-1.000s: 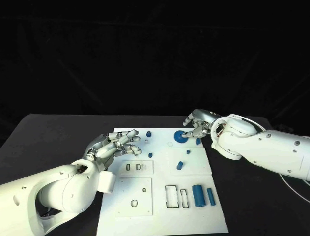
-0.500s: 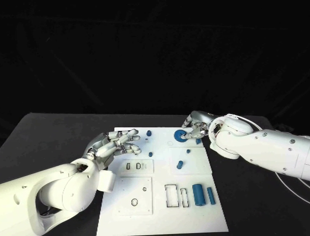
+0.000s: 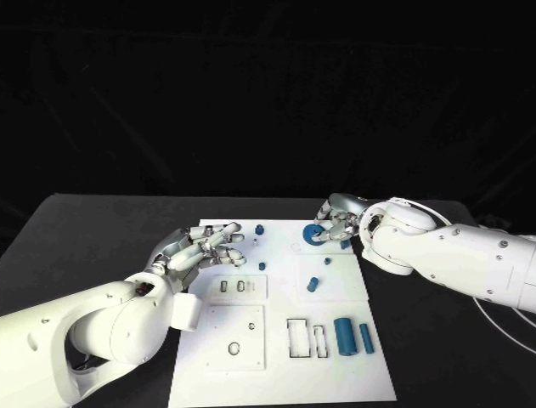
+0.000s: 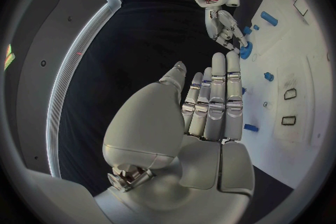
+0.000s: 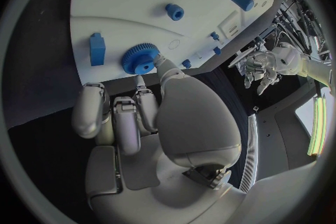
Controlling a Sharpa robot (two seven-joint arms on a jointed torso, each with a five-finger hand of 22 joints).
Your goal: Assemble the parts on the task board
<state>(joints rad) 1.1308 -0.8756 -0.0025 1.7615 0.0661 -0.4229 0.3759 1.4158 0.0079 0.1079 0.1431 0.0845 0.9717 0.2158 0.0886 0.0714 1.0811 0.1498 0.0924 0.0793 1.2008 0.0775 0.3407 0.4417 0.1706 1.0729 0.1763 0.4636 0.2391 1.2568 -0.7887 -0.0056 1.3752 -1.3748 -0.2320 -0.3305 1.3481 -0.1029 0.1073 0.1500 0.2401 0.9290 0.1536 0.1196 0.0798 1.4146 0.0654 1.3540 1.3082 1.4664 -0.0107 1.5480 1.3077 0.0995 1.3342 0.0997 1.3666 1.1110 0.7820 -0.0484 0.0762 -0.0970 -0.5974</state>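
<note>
The white task board (image 3: pixel 280 374) lies in the middle of the table. A blue gear (image 3: pixel 312 234) sits at its far end. My right hand (image 3: pixel 340 219) hangs over it. One fingertip (image 5: pixel 159 61) touches the blue gear (image 5: pixel 139 60) at its edge and the other fingers are curled in, holding nothing. My left hand (image 3: pixel 206 246) hovers over the board's far left corner with its fingers (image 4: pixel 213 95) stretched out and nothing in them. Blue parts lie along the board: a block (image 3: pixel 344 244), a thick cylinder (image 3: pixel 342 335) and a slim one (image 3: pixel 366 338).
Small blue pegs (image 3: pixel 258 229) (image 3: pixel 262 266) (image 3: pixel 325 262) stand on the board, and a short blue piece (image 3: pixel 311 285) lies mid-board. Outlined recesses (image 3: pixel 297 337) (image 3: pixel 232 287) (image 3: pixel 234 348) sit nearer me. Black table surrounds the board on both sides.
My right hand has shifted a little left onto the gear. The left hand has not moved.
</note>
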